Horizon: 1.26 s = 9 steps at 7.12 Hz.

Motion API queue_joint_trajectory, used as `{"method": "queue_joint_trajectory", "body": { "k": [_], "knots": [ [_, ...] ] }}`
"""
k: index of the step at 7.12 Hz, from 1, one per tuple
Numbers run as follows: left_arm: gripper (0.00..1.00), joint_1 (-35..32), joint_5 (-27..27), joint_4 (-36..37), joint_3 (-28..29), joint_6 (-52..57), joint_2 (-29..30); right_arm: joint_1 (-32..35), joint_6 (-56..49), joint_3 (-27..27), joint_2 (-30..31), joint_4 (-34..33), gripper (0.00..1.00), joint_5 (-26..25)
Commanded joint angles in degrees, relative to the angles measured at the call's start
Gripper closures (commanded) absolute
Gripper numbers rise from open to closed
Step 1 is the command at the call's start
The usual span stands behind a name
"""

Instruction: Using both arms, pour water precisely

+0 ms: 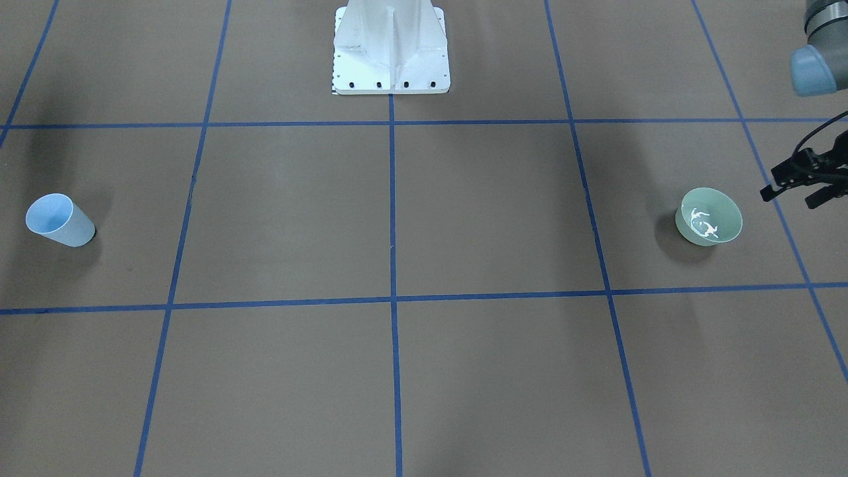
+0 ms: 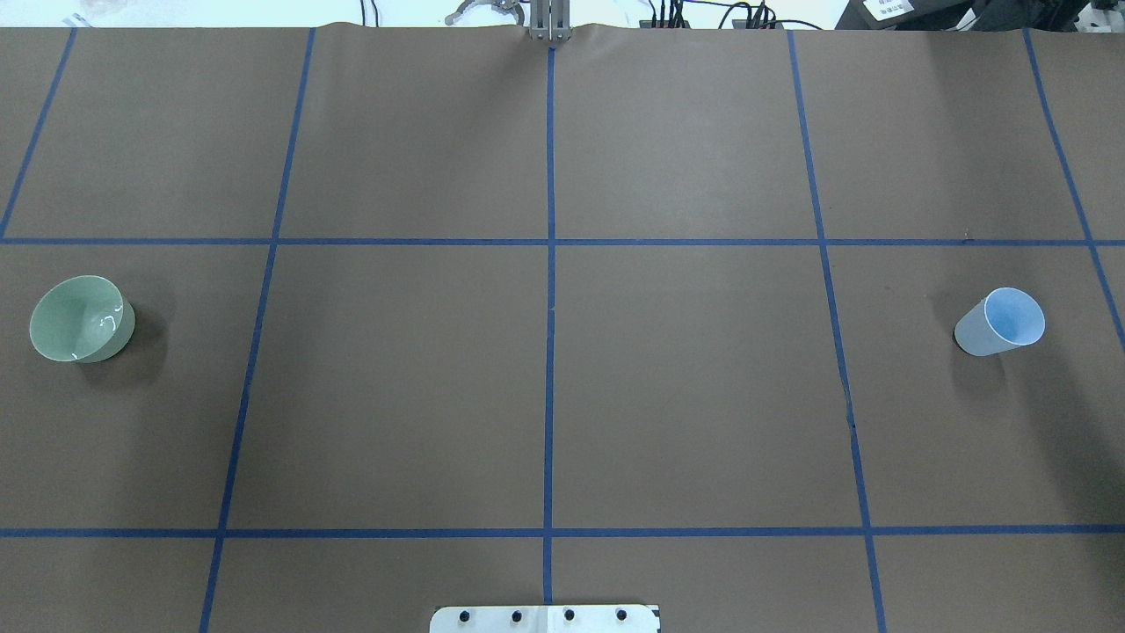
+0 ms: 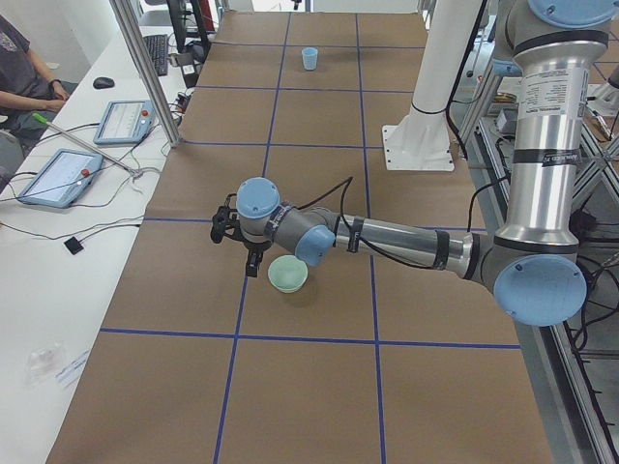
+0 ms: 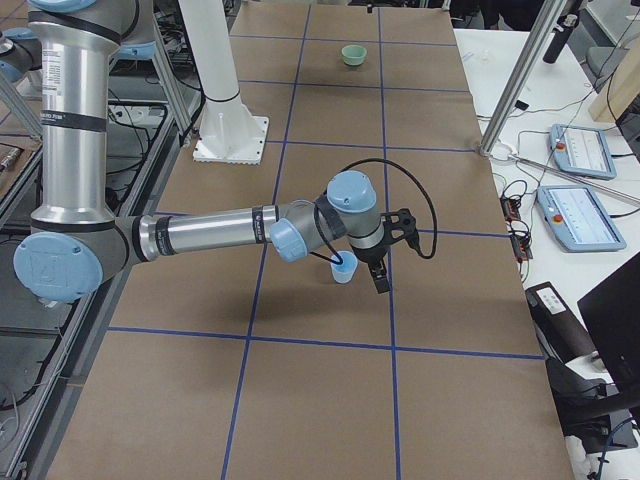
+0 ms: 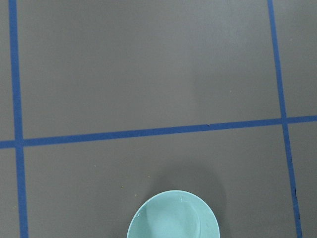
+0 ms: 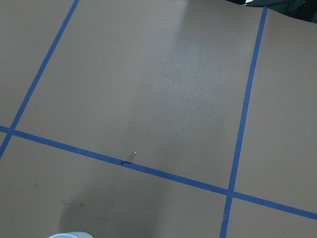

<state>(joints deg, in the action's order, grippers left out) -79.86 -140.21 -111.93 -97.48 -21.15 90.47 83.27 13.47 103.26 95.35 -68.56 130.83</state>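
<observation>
A green bowl (image 1: 709, 216) stands on the brown table on my left side; whitish glints of water (image 1: 703, 224) show inside it. It also shows in the overhead view (image 2: 81, 318) and at the bottom of the left wrist view (image 5: 173, 215). My left gripper (image 1: 792, 197) hovers well above the table near the bowl, open and empty. A light blue cup (image 1: 59, 220) stands on my right side (image 2: 1002, 321); I see no water in it. My right gripper (image 4: 375, 265) is well above the table near the cup (image 4: 344, 268); it is open.
The white bolted pedestal (image 1: 391, 50) stands at the table's middle on the robot's side. Blue tape lines (image 2: 550, 264) divide the table into squares. Tablets (image 3: 58, 176) and an aluminium post (image 3: 145, 72) are at the operators' side.
</observation>
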Motion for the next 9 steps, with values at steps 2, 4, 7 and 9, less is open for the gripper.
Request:
{"method": "queue_joint_trajectory", "body": {
  "k": [2,4,7,9],
  "knots": [
    [0.0,-6.0,7.9,15.9,0.2,19.2,2.5,0.0,0.3,-1.0,1.3,-0.4,0.01,4.1],
    [0.0,-7.9,7.2,20.9,0.4,21.4,3.3,0.0,0.7,-1.8,1.2,-0.6,0.01,3.5],
    [0.0,-8.0,3.6,25.1,-0.5,21.3,3.5,0.0,0.5,-3.1,1.2,-0.2,0.01,3.6],
    [0.0,-8.0,3.5,24.3,-0.8,21.4,3.0,0.0,0.2,-3.2,1.2,0.1,0.01,3.9]
  ]
}}
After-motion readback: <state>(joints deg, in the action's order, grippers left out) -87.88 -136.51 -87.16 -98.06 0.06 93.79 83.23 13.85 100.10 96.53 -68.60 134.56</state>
